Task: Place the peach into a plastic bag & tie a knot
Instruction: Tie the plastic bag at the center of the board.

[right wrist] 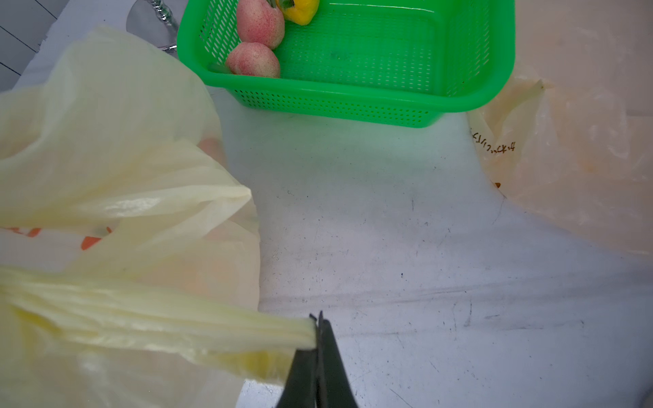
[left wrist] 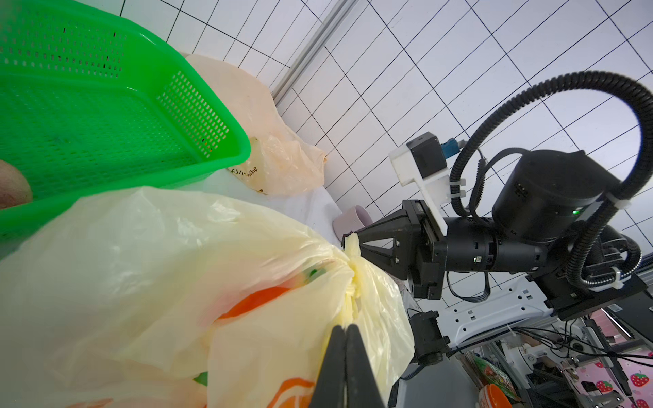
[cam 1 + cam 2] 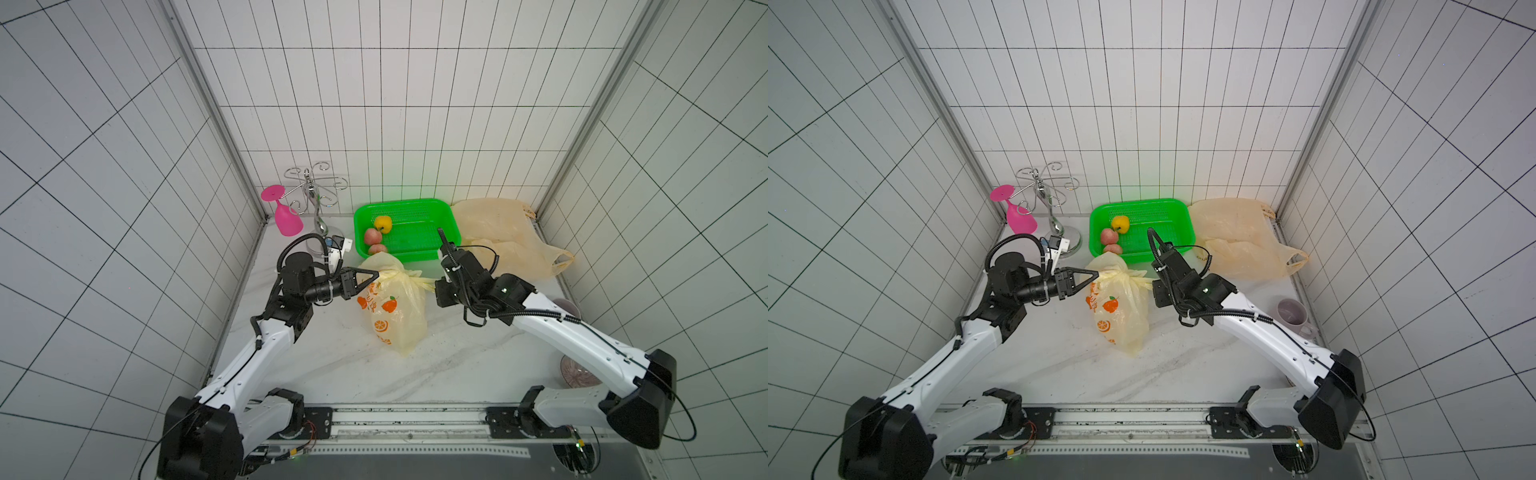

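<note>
A pale yellow plastic bag (image 3: 392, 307) (image 3: 1119, 307) printed with oranges stands mid-table, its mouth gathered into a bunched neck (image 2: 353, 272). My left gripper (image 3: 377, 274) (image 3: 1097, 274) (image 2: 345, 326) is shut on the handle strip at the bag's left. My right gripper (image 3: 436, 284) (image 3: 1152, 284) (image 1: 318, 318) is shut on the other handle, stretched out to the right. A faint pinkish shape (image 1: 212, 148) shows through the bag's wall. Two peaches (image 3: 372, 236) (image 1: 252, 60) lie in the green basket (image 3: 407, 203) (image 1: 335, 102) behind the bag.
A yellow pepper (image 3: 382, 223) shares the basket. A limp beige bag (image 3: 498, 237) lies at the back right. A pink goblet (image 3: 286, 220) and a wire rack (image 3: 313, 191) stand at the back left. A purple mug (image 3: 1291, 313) sits by the right wall.
</note>
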